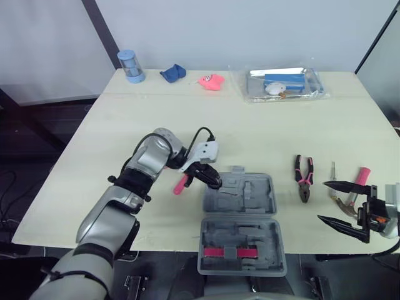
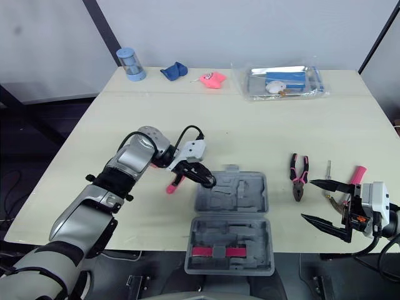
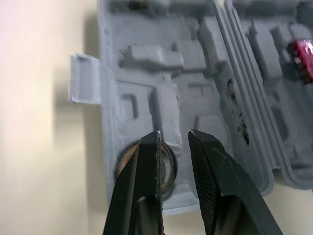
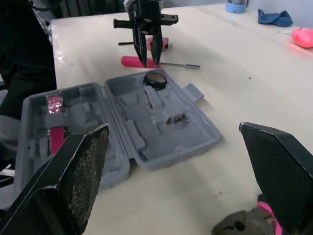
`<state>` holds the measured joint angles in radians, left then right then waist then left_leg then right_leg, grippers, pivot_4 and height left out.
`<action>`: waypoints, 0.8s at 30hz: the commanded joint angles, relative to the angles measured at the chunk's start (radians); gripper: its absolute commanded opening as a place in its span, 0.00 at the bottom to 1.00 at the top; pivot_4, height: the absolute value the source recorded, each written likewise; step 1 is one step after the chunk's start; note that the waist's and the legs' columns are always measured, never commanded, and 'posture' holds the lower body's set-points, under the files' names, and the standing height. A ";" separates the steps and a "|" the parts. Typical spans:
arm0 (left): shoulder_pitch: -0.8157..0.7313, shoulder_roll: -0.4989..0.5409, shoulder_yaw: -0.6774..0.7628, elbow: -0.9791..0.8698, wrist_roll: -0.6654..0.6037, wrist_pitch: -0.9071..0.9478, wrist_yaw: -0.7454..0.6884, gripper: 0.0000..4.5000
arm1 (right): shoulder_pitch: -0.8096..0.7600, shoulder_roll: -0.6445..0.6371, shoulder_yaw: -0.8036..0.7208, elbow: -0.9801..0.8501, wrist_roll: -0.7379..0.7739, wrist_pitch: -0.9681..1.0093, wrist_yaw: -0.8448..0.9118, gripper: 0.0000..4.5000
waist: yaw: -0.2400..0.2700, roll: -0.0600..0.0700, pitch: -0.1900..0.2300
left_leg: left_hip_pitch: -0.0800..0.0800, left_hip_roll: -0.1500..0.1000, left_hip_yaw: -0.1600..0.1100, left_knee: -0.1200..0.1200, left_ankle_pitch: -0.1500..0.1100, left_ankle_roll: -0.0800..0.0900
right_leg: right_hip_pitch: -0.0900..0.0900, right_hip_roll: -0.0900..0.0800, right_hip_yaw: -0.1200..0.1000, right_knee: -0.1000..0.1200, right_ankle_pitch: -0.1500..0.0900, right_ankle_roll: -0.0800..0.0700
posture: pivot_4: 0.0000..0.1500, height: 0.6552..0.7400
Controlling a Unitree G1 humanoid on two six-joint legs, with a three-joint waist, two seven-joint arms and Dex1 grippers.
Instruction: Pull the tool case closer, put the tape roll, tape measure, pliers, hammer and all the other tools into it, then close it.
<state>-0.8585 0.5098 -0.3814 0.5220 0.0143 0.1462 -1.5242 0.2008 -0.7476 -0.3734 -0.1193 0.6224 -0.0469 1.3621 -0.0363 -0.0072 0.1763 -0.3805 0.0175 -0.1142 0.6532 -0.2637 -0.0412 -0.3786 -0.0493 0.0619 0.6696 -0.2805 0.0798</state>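
Observation:
The grey tool case [image 1: 250, 195] lies open near the table's front edge, with a red-handled tool [image 1: 230, 252] in its near half. The tape roll [image 4: 156, 79] rests in a round recess at the left of the far half. My left gripper [image 1: 214, 182] hangs just above the tape roll [image 3: 169, 169], open a little with nothing between its fingers. A pink-handled screwdriver [image 1: 180, 185] lies on the table just left of the case. The pliers [image 1: 304, 178] and the pink-handled hammer [image 1: 355, 186] lie to the right. My right gripper [image 1: 322, 201] stands wide open beside the hammer, holding nothing.
A thin metal tool [image 1: 333, 177] lies between pliers and hammer. Along the far edge stand a blue cylinder [image 1: 130, 65], a blue cloth [image 1: 173, 73], a pink toy [image 1: 211, 81] and a clear bag [image 1: 284, 83] with blue contents.

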 commanded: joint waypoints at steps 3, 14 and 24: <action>0.085 -0.065 0.175 0.051 -0.153 -0.116 0.082 0.21 | 0.015 0.014 -0.033 -0.034 0.001 -0.031 -0.028 1.00 | -0.003 0.000 0.000 | 0.000 0.000 0.000 0.000 0.000 0.000 | 0.000 0.000 0.000 0.000 0.000 0.000 | 1.00 1.00; 0.102 -0.140 0.279 0.312 -0.226 -0.305 0.049 0.21 | 0.040 0.047 -0.022 -0.049 -0.016 -0.066 -0.069 1.00 | -0.004 0.000 0.000 | 0.001 0.000 0.000 0.000 0.000 0.000 | 0.000 0.000 0.000 0.001 0.000 0.000 | 1.00 1.00; 0.050 -0.170 0.264 0.473 -0.163 -0.422 0.062 0.21 | 0.047 0.067 -0.012 -0.054 -0.032 -0.085 -0.094 1.00 | -0.006 0.000 0.000 | 0.001 0.000 0.000 0.000 0.000 0.000 | 0.000 0.000 0.000 0.001 0.000 0.000 | 1.00 1.00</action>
<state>-0.7894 0.3424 -0.1258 0.9755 -0.1584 -0.2444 -1.4735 0.2431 -0.6812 -0.3710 -0.1431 0.5823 -0.1148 1.2752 -0.0424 -0.0070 0.1761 -0.3796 0.0170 -0.1143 0.6531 -0.2637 -0.0411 -0.3786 -0.0492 0.0619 0.6708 -0.2805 0.0798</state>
